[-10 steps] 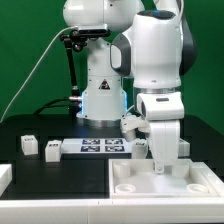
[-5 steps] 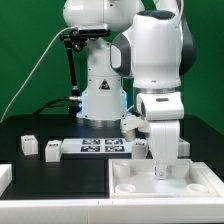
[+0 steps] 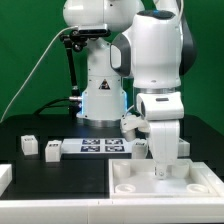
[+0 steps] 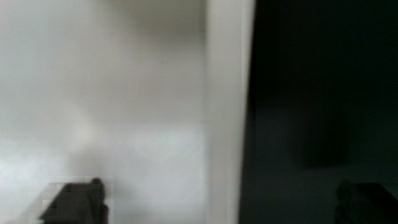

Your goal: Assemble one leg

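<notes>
My gripper (image 3: 162, 158) points straight down over the far edge of the large white tray-like part (image 3: 135, 183). Short white upright pieces stand on the tray beside the fingers, not right under them. In the wrist view the gripper (image 4: 219, 203) is open, with its two dark fingertips (image 4: 75, 201) far apart. Between them lies a blurred white surface (image 4: 125, 110) on one side and black table on the other. Two small white legs (image 3: 28, 146) (image 3: 53, 150) with tags lie loose on the black table at the exterior view's left.
The marker board (image 3: 100, 147) lies flat behind the tray, near the robot's base (image 3: 103, 100). A white block (image 3: 5, 178) sits at the left edge of the exterior view. A cable hangs down at the back left.
</notes>
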`<state>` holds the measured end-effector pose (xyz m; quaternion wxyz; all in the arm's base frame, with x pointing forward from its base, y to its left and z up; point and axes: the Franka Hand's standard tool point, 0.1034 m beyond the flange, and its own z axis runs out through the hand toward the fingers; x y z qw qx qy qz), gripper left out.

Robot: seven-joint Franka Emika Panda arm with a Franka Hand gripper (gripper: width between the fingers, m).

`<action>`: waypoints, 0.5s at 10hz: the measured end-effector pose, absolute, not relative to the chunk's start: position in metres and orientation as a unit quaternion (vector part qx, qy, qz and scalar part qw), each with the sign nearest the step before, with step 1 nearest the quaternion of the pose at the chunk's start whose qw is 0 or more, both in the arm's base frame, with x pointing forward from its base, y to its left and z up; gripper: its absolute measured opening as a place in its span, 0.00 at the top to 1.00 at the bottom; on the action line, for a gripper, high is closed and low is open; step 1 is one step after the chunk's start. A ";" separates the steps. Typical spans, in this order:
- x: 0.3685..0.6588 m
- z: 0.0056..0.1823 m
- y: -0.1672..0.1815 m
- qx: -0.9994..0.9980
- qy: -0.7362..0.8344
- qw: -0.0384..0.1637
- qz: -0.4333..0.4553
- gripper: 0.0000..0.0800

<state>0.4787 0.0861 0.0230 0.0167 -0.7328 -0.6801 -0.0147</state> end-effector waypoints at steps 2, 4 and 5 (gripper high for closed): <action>0.465 0.054 0.093 -0.743 -0.669 0.002 -0.018 0.19; 0.458 0.071 0.094 -0.757 -0.652 -0.007 -0.024 0.19; 0.458 0.070 0.093 -0.761 -0.648 -0.007 -0.023 0.19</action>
